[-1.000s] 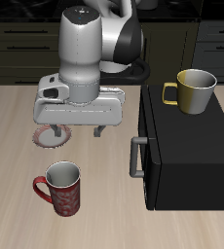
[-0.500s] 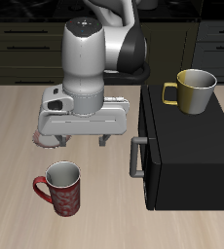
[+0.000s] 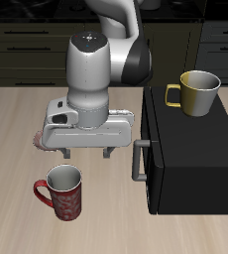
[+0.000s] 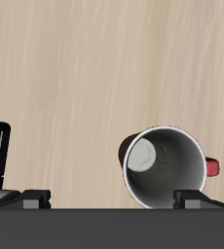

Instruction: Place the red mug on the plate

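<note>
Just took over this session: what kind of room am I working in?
Most likely a simulated kitchen: a pale wooden table with dark cabinets behind, a black microwave-like box with a yellow mug on top, and the red mug and plate below the hand.

Red mug (image 3: 64, 191): dark red, mottled, grey-white inside, pale rim. Plate (image 3: 39, 141): red-brown patterned rim. Yellow mug (image 3: 195, 92). Black cabinet (image 3: 190, 159). Bench (image 3: 17, 129): pale wood grain.
</note>
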Available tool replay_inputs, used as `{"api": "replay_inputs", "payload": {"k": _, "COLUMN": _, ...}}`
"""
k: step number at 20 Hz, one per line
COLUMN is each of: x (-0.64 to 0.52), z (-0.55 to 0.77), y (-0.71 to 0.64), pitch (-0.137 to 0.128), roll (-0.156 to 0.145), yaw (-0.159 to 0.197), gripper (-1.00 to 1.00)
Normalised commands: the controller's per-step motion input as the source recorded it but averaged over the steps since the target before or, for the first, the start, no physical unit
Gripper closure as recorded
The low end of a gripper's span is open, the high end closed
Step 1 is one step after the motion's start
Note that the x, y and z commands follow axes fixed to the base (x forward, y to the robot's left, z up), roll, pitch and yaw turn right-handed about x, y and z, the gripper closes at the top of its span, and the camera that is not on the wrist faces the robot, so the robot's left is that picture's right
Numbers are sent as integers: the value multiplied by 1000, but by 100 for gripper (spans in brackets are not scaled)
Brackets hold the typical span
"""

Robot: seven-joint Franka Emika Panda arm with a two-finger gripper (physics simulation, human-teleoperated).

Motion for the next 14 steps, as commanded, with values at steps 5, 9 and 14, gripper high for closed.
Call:
{"api": "replay_inputs", "payload": {"k": 5, "x": 37, "z": -90, "y": -33, "pitch": -3, "roll": -4, "yaw": -8, "gripper": -100}}
{"api": "replay_inputs", "payload": {"k": 9, "x": 34, "z": -135, "y": -73, "pitch": -15, "roll": -5, "yaw": -19, "gripper": -100}}
{"api": "replay_inputs", "payload": {"k": 14, "x": 29, "z": -219, "y": -1, "pitch": 7, "roll": 10, "yaw": -14, "gripper": -100}}
